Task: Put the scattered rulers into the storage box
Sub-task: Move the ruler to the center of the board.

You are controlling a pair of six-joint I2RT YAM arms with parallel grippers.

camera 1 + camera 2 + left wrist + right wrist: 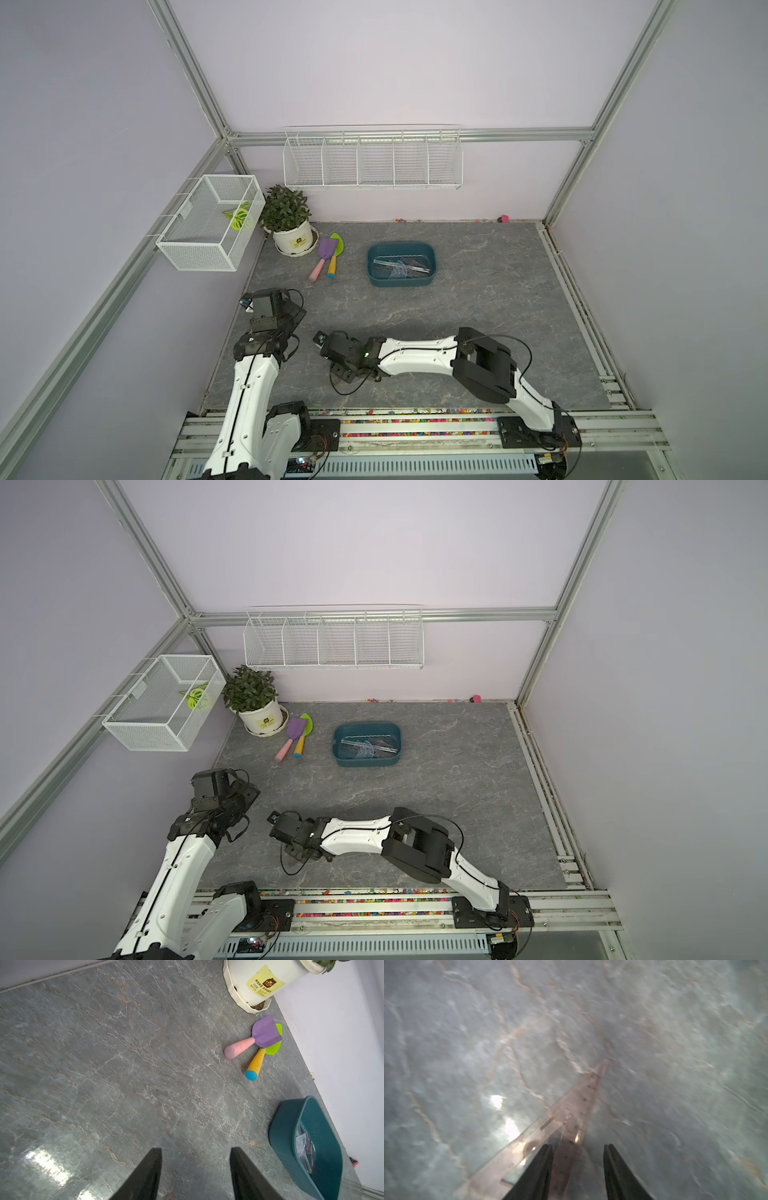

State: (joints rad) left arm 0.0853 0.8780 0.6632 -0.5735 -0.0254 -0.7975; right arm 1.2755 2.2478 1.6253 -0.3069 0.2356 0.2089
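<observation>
Low in the right wrist view, right fingers (pixel 537 1172) stand apart astride a brownish triangle ruler (pixel 577 1113); left fingers (pixel 145 1176) gape, empty, above the counter (pixel 124 1064).

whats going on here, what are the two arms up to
The right gripper is down at the table, jaws apart around one edge of a brownish triangle ruler, not clamped yet. The left gripper hangs open and empty. Other rulers already lie in the teal box.
</observation>
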